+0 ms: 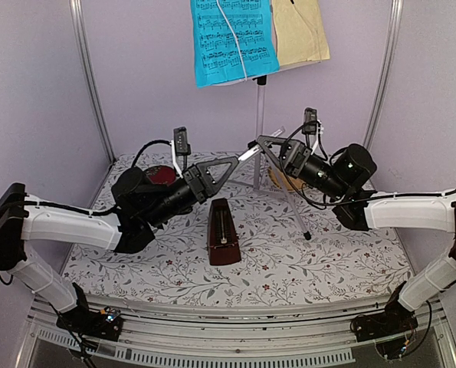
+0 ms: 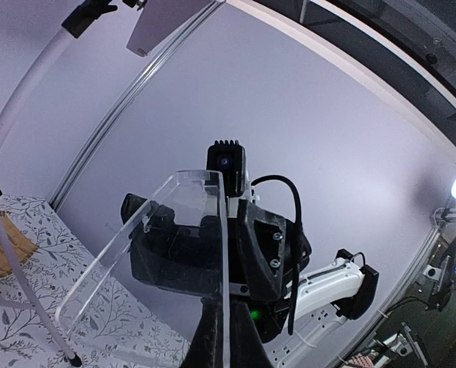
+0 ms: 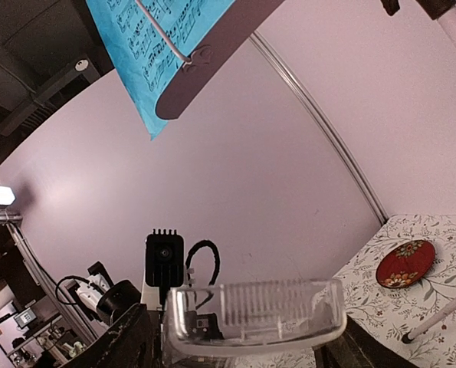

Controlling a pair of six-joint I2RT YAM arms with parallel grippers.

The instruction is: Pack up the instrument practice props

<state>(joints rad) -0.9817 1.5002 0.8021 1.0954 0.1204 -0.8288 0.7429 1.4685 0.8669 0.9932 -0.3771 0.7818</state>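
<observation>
The silver music stand [image 1: 260, 115] stands at the back of the table. Its desk holds a blue music sheet [image 1: 231, 38] and a pale-yellow one [image 1: 300, 31]. The red-brown pyramid metronome [image 1: 223, 232] stands upright at mid-table, in front of the stand's legs. My left gripper [image 1: 228, 169] hovers shut on the thin wall of a clear plastic cover, just above and behind the metronome; in its wrist view its pads [image 2: 221, 184] close on that wall. My right gripper [image 1: 263, 146] faces it beside the stand's pole, at the same clear cover. Its jaws [image 3: 250, 322] stand apart with the cover between them. The blue sheet [image 3: 147, 38] hangs overhead.
A red dish [image 1: 162, 175] lies at the back left, partly behind my left arm. A wicker basket [image 1: 285, 180] sits under the stand's legs behind my right gripper. A tripod leg [image 1: 295, 211] slants down to the right of the metronome. Purple walls enclose the flowered tabletop.
</observation>
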